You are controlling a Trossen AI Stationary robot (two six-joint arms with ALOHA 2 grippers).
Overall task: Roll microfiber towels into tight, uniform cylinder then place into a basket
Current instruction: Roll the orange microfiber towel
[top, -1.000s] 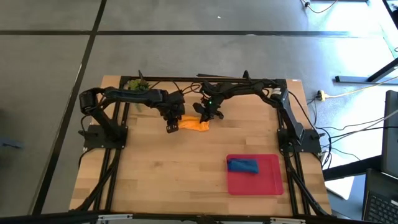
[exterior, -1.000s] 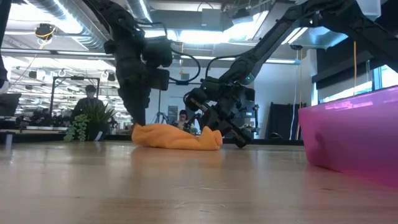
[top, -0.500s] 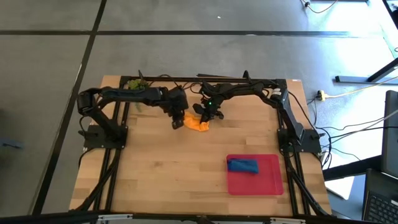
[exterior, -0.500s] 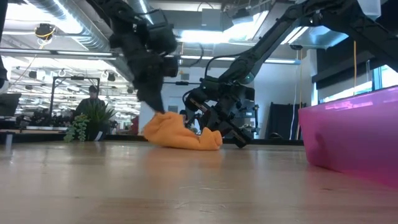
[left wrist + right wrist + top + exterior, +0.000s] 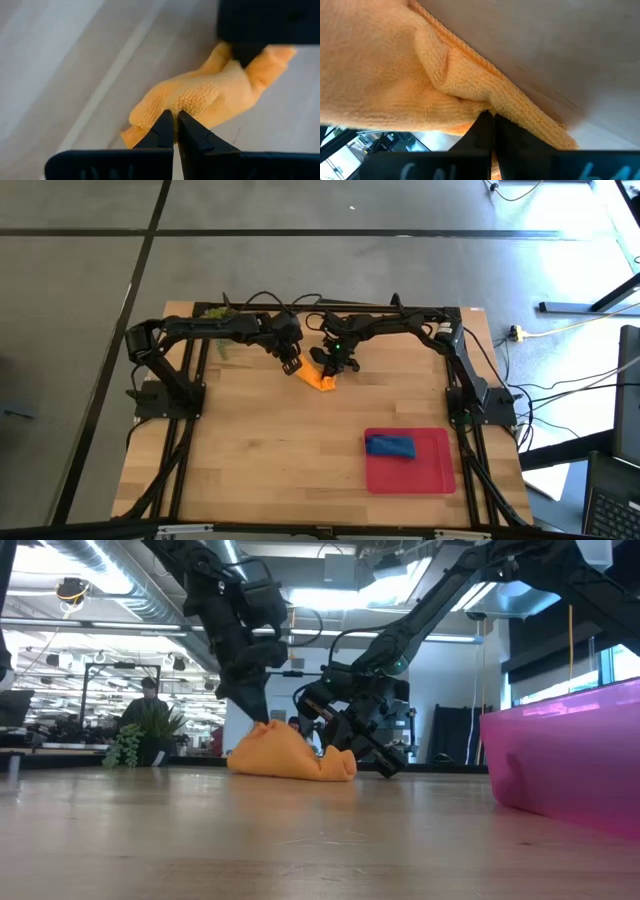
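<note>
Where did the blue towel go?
From above, the blue towel lies rolled up in the red tray on the table's right side, near the front edge, far from the orange towel both hands are working on.

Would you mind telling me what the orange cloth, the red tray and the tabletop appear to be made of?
The orange cloth looks like soft microfiber terry: the left wrist view shows a nubby looped pile and limp folds. The red tray seems to be moulded plastic, smooth with rounded corners, though the look leaves that open. The tabletop appears to be pale wood, with visible plank seams and grain.
</note>
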